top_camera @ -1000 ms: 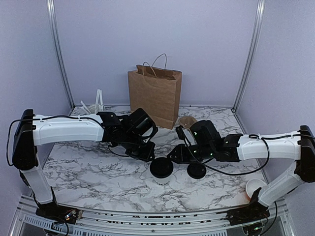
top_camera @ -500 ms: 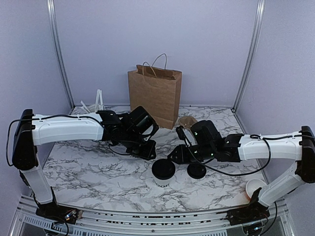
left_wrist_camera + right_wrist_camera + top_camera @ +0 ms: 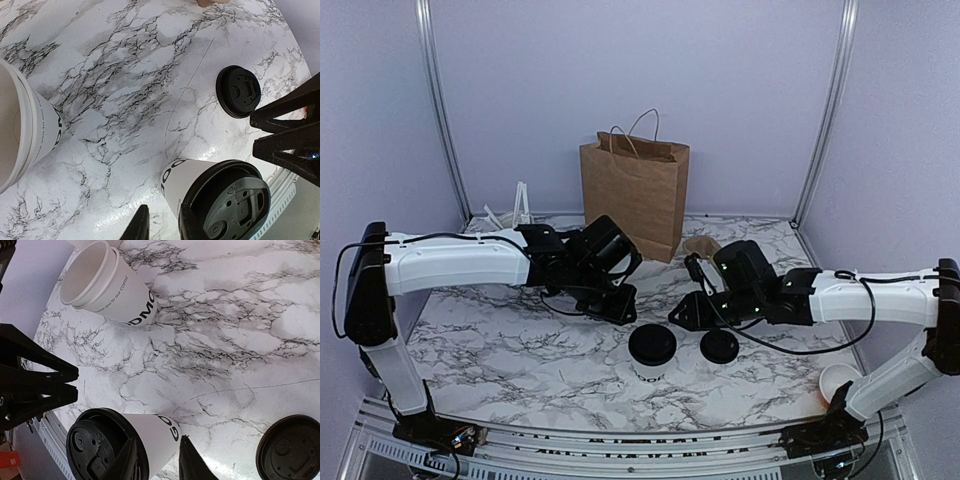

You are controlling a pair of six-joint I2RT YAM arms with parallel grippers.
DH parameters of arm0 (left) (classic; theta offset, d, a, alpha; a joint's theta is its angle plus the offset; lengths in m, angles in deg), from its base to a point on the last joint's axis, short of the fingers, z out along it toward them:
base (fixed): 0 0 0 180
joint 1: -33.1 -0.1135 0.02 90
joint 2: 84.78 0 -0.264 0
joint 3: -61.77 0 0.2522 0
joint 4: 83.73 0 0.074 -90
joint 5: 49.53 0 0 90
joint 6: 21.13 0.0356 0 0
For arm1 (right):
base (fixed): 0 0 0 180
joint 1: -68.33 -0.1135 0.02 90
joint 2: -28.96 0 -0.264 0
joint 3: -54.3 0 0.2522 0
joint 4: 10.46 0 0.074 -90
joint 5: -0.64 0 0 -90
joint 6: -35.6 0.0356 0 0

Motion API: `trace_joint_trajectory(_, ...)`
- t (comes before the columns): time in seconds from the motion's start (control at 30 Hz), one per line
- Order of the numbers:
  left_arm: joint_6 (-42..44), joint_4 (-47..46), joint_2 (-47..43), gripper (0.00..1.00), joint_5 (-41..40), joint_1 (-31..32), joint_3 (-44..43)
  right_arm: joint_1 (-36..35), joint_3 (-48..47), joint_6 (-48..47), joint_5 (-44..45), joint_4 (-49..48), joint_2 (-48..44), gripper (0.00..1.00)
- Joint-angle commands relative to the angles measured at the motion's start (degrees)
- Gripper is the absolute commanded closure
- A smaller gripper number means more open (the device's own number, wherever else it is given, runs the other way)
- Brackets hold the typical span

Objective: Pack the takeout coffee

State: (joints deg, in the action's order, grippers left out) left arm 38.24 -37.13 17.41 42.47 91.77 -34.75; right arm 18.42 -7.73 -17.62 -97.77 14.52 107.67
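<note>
The takeout coffee (image 3: 651,347), a white cup with black lettering and a black lid, stands upright on the marble table between both grippers. My left gripper (image 3: 620,305) hovers just behind and left of it. In the left wrist view its jaws (image 3: 162,227) stand a little open over bare table, with the cup (image 3: 175,185) just beside one finger. My right gripper (image 3: 682,315) is behind and right of the cup. Its fingers (image 3: 157,462) stand apart, with the cup (image 3: 155,432) showing beyond them, not clamped.
A loose black lid (image 3: 720,346) lies right of the cup. A brown paper bag (image 3: 635,195) stands open at the back. Lidless white cups (image 3: 107,285) lie near the left gripper. Another white cup (image 3: 837,380) sits by the right arm's base.
My right gripper has drawn back a little to the right, away from the cup's lid. The left gripper and the cup have hardly moved.
</note>
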Motion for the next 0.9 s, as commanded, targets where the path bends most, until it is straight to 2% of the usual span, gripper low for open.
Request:
trace_joint_trajectory(0.0,-0.38,0.93,-2.79,0.78,-1.04,0.25,0.91,0.91,-2.87,-1.84,0.52,2.37,-1.75,0.72)
trace_joint_trajectory(0.17,-1.59,0.77,-4.65,0.78,-0.06,0.04,3.20,1.31,-1.90,-3.16,-1.54,4.24,-3.37,0.71)
trace_joint_trajectory(0.23,-2.09,0.09,-5.67,0.78,0.97,-0.06,4.78,3.57,-0.73,-3.63,-2.72,4.69,-4.51,0.70)
trace_joint_trajectory(0.53,-5.40,-5.26,-8.84,0.78,7.14,0.25,11.56,3.87,2.88,-5.90,-11.68,4.60,-5.66,0.67)
trace_joint_trajectory(0.87,-7.99,-8.38,-11.67,0.77,8.89,1.41,15.84,3.08,4.09,-5.45,-13.61,2.92,-4.48,0.66)
